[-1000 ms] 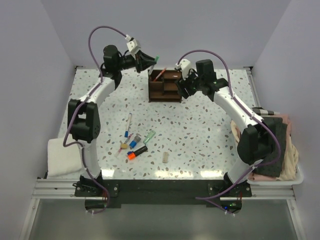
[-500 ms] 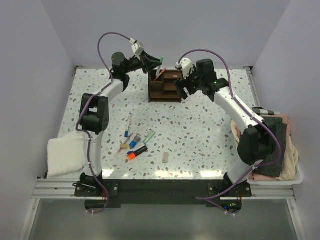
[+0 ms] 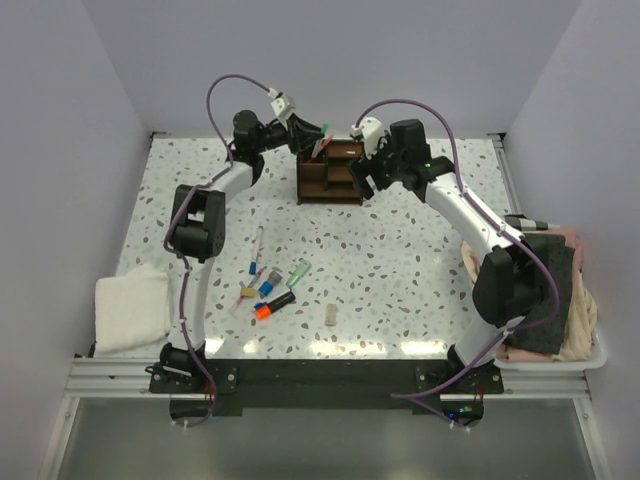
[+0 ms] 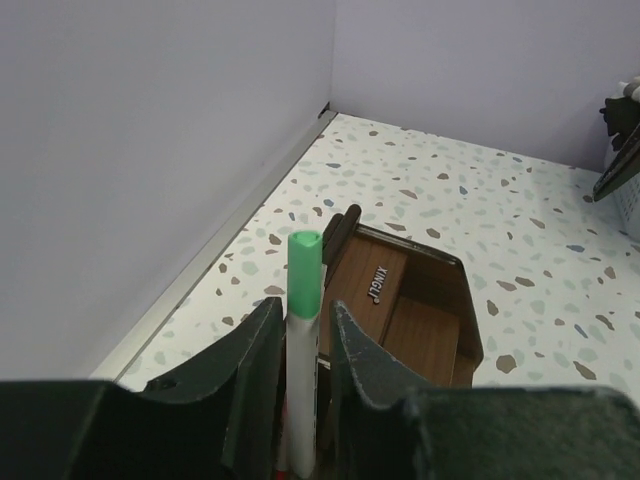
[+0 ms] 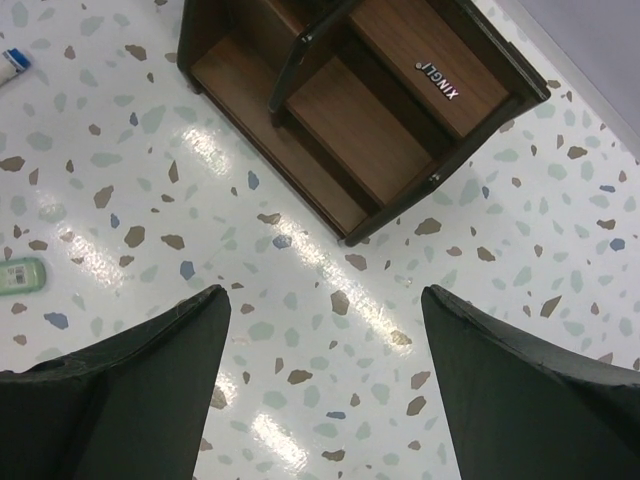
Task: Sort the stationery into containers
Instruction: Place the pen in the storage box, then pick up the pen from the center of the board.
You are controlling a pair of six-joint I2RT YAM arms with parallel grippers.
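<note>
While the left gripper (image 4: 302, 335) is closed on the green marker (image 4: 304, 265) near the wooden organizer (image 4: 425, 335), the right gripper (image 5: 322, 300) hangs wide open and empty beside it.

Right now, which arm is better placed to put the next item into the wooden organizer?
Left. The left gripper is shut on a green-capped pen right at the organizer, likely ready to drop it in. The right gripper is open, empty, beside it.

Left arm stretched far back, left gripper (image 4: 300, 330) pinching a green-capped pen (image 4: 303, 265). Right arm extended too, right gripper (image 5: 322, 300) spread wide, facing down.
</note>
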